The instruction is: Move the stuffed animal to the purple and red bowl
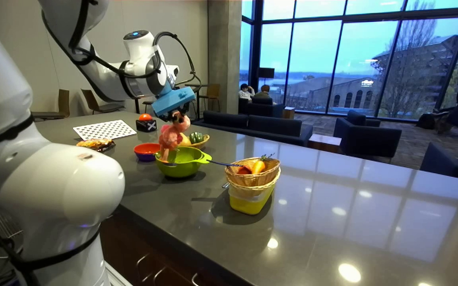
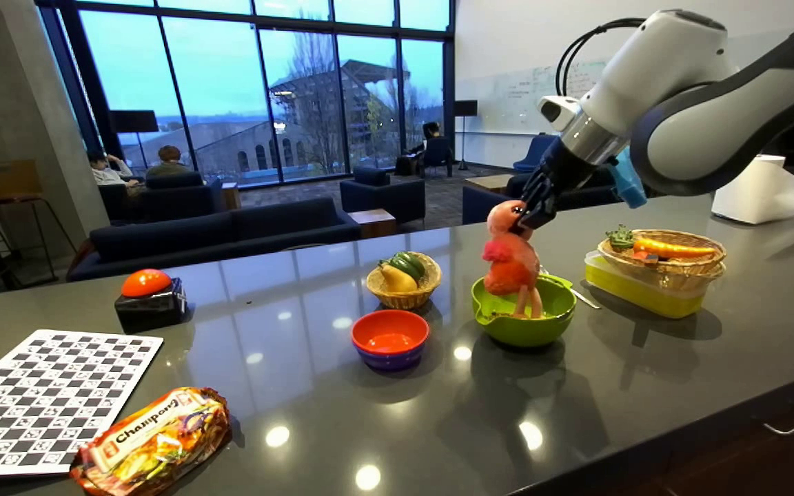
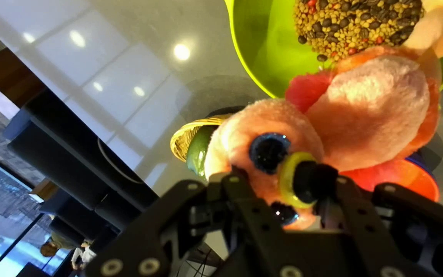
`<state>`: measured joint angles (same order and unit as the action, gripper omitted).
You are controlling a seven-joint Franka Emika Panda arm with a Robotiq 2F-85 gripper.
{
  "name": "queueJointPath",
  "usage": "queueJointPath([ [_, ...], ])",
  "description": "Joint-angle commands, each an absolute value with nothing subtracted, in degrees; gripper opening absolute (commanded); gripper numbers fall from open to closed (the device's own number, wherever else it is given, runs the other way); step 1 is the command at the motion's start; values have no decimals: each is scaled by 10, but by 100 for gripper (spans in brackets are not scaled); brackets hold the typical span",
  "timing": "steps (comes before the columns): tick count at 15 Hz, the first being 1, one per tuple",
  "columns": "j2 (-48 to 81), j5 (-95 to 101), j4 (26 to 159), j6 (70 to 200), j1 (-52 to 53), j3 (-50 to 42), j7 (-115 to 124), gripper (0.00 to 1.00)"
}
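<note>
The stuffed animal, a pink plush flamingo (image 1: 170, 136), hangs upright in both exterior views (image 2: 509, 267), with its legs down inside the green bowl (image 2: 524, 332). I cannot tell whether its feet touch the bowl. My gripper (image 2: 533, 212) is shut on its head from above. In the wrist view the fingers (image 3: 285, 182) sit on both sides of the face, with eyes and beak between them; the plush body (image 3: 371, 111) lies beyond. The purple and red bowl (image 2: 390, 355) stands beside the green bowl with nothing in it. It is partly hidden behind the plush in the wrist view (image 3: 402, 177).
The green bowl holds seeds or beans (image 3: 356, 29). A small basket with fruit (image 2: 404, 296) stands behind the red bowl. A yellow container with a basket on it (image 2: 652, 293), a black box with an orange button (image 2: 151, 306), a checkered board (image 2: 45, 399) and a noodle packet (image 2: 156, 444) share the counter.
</note>
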<state>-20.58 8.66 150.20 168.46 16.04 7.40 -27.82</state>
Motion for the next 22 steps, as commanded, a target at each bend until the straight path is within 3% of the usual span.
queueJointPath([
  [1,-247,115,1502,1676,158,83,-249,13],
  [10,-273,138,1484,1680,162,100,-227,13],
  [22,-159,147,1380,1665,178,128,-244,13],
])
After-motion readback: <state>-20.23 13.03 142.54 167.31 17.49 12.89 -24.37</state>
